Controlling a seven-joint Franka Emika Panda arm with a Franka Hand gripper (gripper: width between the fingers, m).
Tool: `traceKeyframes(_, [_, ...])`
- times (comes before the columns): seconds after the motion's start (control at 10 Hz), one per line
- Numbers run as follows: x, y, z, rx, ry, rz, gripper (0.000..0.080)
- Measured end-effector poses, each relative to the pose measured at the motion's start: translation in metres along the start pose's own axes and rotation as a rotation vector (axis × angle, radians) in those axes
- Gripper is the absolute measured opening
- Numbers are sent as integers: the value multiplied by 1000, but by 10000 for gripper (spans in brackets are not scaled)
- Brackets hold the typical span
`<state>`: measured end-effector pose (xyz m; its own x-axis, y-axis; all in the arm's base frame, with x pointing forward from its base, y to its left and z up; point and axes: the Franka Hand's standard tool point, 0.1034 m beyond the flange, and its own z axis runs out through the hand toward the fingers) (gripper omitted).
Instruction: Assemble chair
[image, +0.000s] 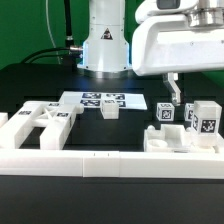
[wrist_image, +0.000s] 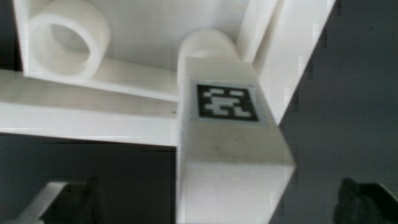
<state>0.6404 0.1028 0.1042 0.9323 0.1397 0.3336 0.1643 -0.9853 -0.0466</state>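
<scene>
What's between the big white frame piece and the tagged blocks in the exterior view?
Exterior view: one small white block, by the marker board's front edge; otherwise bare black table.

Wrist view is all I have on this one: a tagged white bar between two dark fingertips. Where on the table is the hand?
Observer: The hand hangs over a cluster of tagged chair pieces on the exterior view's right.
Operator: Anything else lying around?
Observer: A large open-framed chair piece lies on the exterior view's left, apart from the hand.
Operator: And in the middle?
Observer: The marker board lies there, with a small white block at its near edge.
</scene>
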Motion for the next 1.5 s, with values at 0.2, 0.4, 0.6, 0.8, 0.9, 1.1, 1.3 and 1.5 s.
traceKeyframes(0.2, [3, 2, -1, 0, 2, -16, 649])
traceKeyframes(0.4, [0, 1, 0, 7, -38, -17, 649])
traceKeyframes(0.6, [-4, -1, 4, 8, -52, 11, 649])
traceKeyframes(0.8, [-12, -7, 3, 37, -239, 22, 649])
traceKeyframes(0.9, [-12, -9, 3, 49, -309, 21, 649])
traceKeyframes(1.1, [-11, -9, 5, 50, -316, 29, 649])
traceKeyframes(1.3, [-11, -8, 14, 31, -324, 86, 649])
traceKeyframes(1.5, [-11, -8, 15, 28, -325, 85, 649])
